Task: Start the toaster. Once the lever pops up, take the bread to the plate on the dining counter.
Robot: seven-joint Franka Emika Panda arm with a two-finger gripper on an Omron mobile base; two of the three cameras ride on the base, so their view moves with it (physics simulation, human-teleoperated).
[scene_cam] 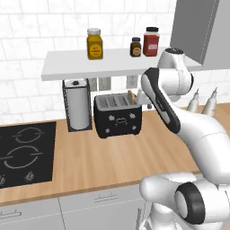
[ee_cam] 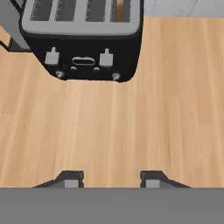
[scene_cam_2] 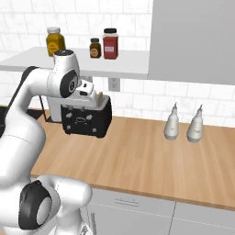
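The glossy black toaster (scene_cam: 117, 117) stands on the wood worktop under the shelf, also seen from the other side as the toaster (scene_cam_2: 87, 120). The bread (scene_cam: 131, 96) pokes up tan from its rightmost slot; the bread (ee_cam: 120, 8) shows at the top of the hand view. Two pale levers (ee_cam: 106, 57) sit on the toaster's front. My gripper (ee_cam: 110, 180) is open with nothing between its fingers, and it hovers over the worktop just in front of the toaster's right end. The hand (scene_cam_2: 86, 91) sits close in front of the toaster. The plate and the dining counter are out of view.
A paper-towel holder (scene_cam: 77, 104) stands left of the toaster, and a black hob (scene_cam: 24, 152) lies further left. Jars sit on the white shelf (scene_cam: 67, 65) overhead. Two pale bottles (scene_cam_2: 183, 125) stand at the right against the wall. A grey cabinet (scene_cam_2: 193, 36) hangs above.
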